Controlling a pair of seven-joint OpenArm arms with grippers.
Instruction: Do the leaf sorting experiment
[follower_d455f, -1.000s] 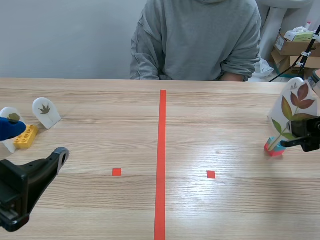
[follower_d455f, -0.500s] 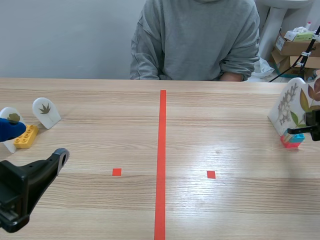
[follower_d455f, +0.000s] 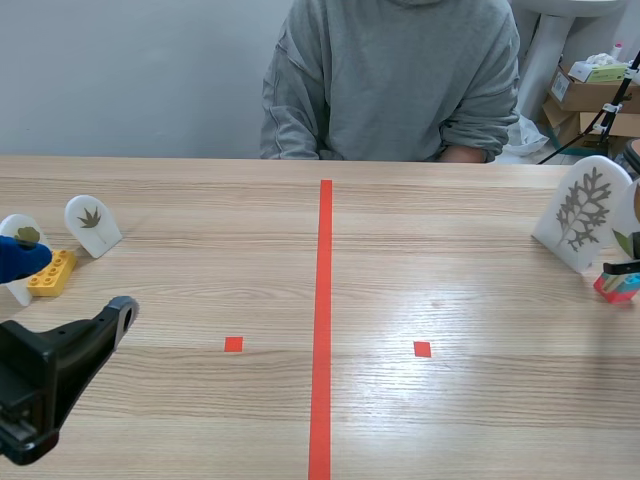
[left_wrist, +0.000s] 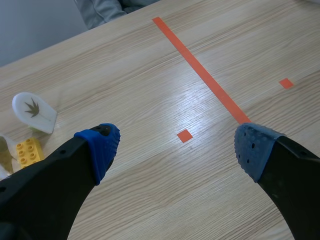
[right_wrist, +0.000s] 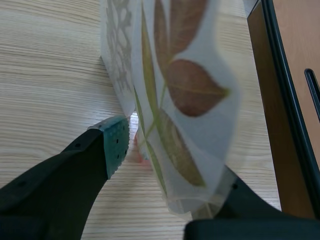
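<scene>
My right gripper (right_wrist: 172, 167) is opening around a white card with red-brown leaves (right_wrist: 187, 90), low near its red and blue brick base (follower_d455f: 617, 285), at the table's far right edge. Most of that card lies outside the scene view. Just behind it stands a white card with a grey fern leaf (follower_d455f: 583, 212), also seen past the fingers as the fern card (right_wrist: 117, 50). My left gripper (left_wrist: 177, 150) hangs open over the near left of the table, holding nothing. A small card with a dark leaf (left_wrist: 34, 111) stands ahead of it to the left.
A yellow brick (follower_d455f: 50, 272) and another small leaf card (follower_d455f: 20, 238) sit at the far left beside the dark-leaf card (follower_d455f: 92, 222). A person in a grey sweatshirt (follower_d455f: 395, 80) sits across the table. Boxes (follower_d455f: 590, 95) stand off the table, back right.
My right gripper has carried the red-leaf card to the right, past the fern card, almost out of the scene view. The fern card is now uncovered. The left arm has not moved.
</scene>
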